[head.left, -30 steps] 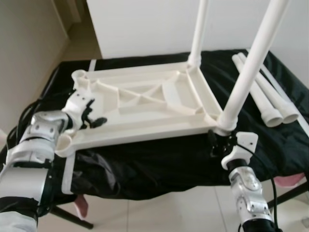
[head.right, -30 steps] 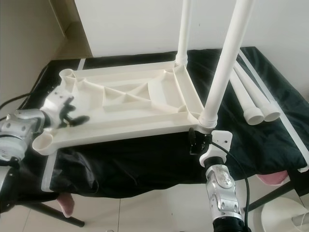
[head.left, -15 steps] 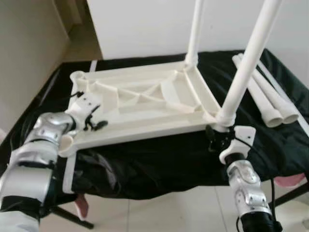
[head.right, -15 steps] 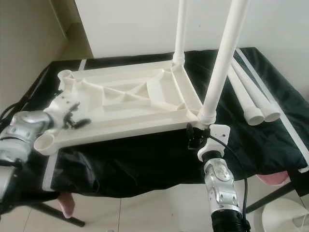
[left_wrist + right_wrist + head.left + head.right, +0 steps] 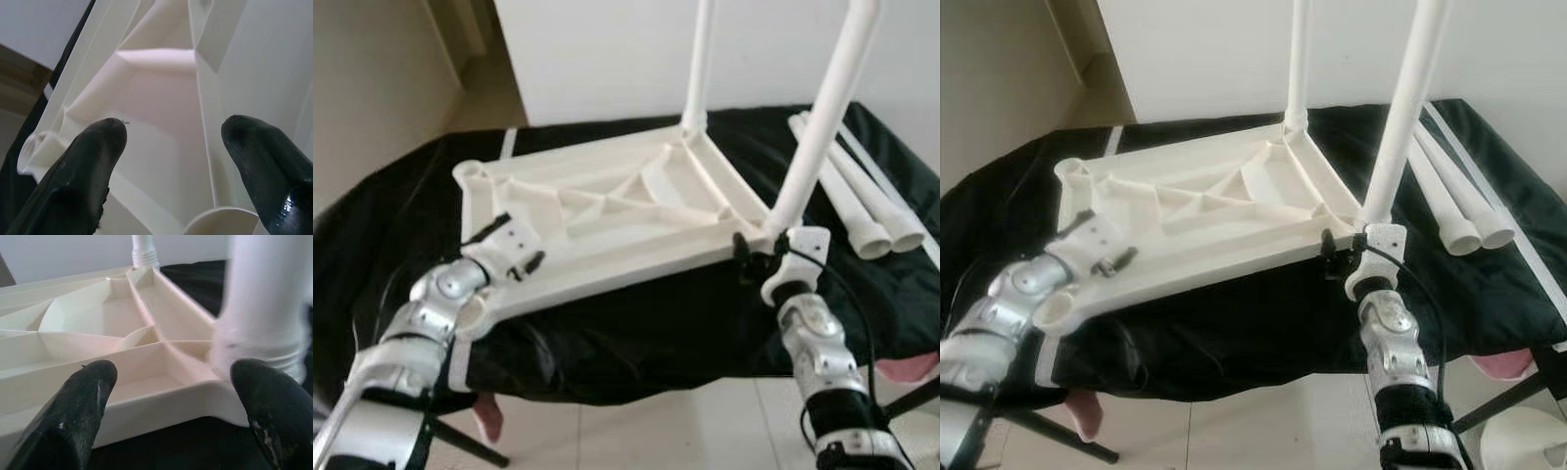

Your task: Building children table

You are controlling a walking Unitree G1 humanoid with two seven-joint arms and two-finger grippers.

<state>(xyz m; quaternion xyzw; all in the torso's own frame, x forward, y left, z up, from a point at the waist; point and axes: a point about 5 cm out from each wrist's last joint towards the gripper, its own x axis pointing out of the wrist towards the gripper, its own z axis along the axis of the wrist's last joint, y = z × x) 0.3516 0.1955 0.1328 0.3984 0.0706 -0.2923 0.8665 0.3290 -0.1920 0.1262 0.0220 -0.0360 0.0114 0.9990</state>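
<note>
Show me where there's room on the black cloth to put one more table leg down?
Bare black cloth lies right of the upturned white tabletop, in front of the two loose legs, and along the far left edge past the tabletop's corner. The middle is crowded: tabletop, two standing legs, the left gripper and right gripper at its near edge.

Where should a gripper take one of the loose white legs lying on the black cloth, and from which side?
Probably mid-length on the tube of a loose leg, coming from above with fingers across it. The legs lie flat, side by side and touching, so side access is blocked; the round tube may roll.
</note>
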